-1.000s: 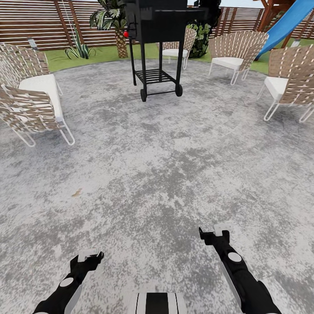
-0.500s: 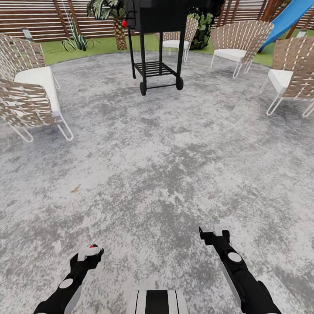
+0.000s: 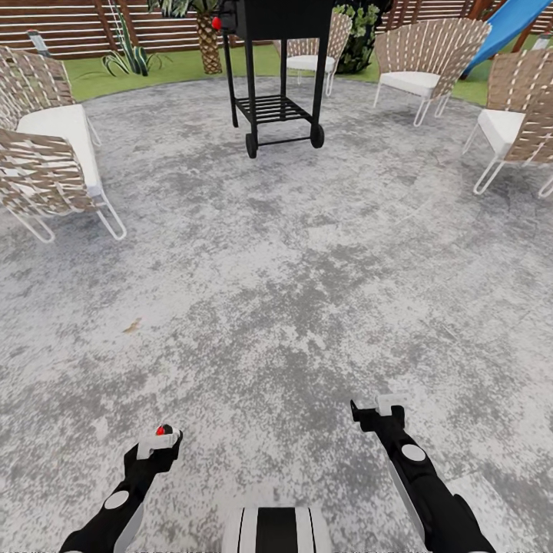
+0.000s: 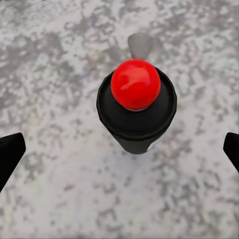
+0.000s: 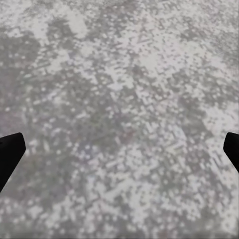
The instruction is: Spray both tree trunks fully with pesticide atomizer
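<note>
The pesticide atomizer [image 4: 135,102], a black bottle with a red top, stands upright on grey stone paving, seen from above in the left wrist view. It sits midway between my left gripper's black fingers [image 4: 9,152], which are spread wide and do not touch it. From the head camera its red top [image 3: 163,430] peeks just past my left gripper [image 3: 157,444]. My right gripper [image 3: 380,407] is open over bare paving. A palm tree is in view.
A black wheeled grill [image 3: 280,69] stands ahead at the paving's far side. Woven chairs sit at the left [image 3: 46,161] and right [image 3: 518,123], with another at the back [image 3: 422,65]. Beyond them lie a grass strip [image 3: 153,69], a slatted fence [image 3: 69,23], a palm [image 3: 206,42] and a blue slide [image 3: 511,23].
The whole head view has shifted, with grill and chairs sliding up the picture. The atomizer's red top has come into sight beside my left gripper. Both grippers keep their pose.
</note>
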Robot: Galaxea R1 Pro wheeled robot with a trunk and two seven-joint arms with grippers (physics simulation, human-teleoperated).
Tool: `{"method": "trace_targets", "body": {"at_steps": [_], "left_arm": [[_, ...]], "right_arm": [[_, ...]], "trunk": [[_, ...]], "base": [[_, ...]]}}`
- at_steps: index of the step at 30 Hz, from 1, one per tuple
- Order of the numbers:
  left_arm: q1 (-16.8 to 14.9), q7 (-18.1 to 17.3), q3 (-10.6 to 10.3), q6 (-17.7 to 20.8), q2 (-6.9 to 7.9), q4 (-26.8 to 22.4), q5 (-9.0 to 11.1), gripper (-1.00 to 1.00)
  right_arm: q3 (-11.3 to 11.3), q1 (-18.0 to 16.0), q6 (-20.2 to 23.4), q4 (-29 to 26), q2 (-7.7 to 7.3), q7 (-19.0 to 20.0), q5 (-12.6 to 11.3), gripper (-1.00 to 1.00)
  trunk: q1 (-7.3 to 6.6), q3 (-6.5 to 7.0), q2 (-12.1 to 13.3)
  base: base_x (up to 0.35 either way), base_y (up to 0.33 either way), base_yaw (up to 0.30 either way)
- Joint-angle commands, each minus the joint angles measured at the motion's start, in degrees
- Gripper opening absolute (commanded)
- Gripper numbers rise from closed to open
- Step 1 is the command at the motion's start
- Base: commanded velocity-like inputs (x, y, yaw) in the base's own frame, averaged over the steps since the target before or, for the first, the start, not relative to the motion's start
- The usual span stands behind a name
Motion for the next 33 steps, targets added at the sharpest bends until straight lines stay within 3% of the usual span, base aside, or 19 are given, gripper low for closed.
{"method": "trace_targets", "body": {"at_steps": [1,19,25,33], "left_arm": [[-0.03,-0.02,0.12,-0.22,0.00,0.05,-0.08,1.00],[-0.03,-0.02,0.09,-0.42,-0.07,0.05,-0.10,1.00],[-0.03,-0.02,0.09,-0.43,-0.05,0.05,-0.08,1.00],[-0.03,-0.02,0.09,-0.44,-0.12,0.05,-0.11,1.00]], "right_arm": [[-0.02,0.00,0.36,-0.11,0.00,0.00,0.49,1.00],[-0.06,0.02,0.36,-0.13,0.00,-0.04,0.49,1.00],[-0.06,0.01,0.36,-0.12,0.00,0.04,0.49,1.00],[-0.06,0.02,0.36,-0.12,0.00,0.01,0.49,1.00]], "trunk": [[-0.01,-0.03,-0.01],[-0.01,-0.03,-0.01],[0.15,-1.36,-0.09],[0.15,-1.36,-0.09]], "base": [[0.000,0.000,0.000],[0.047,0.000,0.000],[0.000,0.000,0.000],[0.000,0.000,0.000]]}}
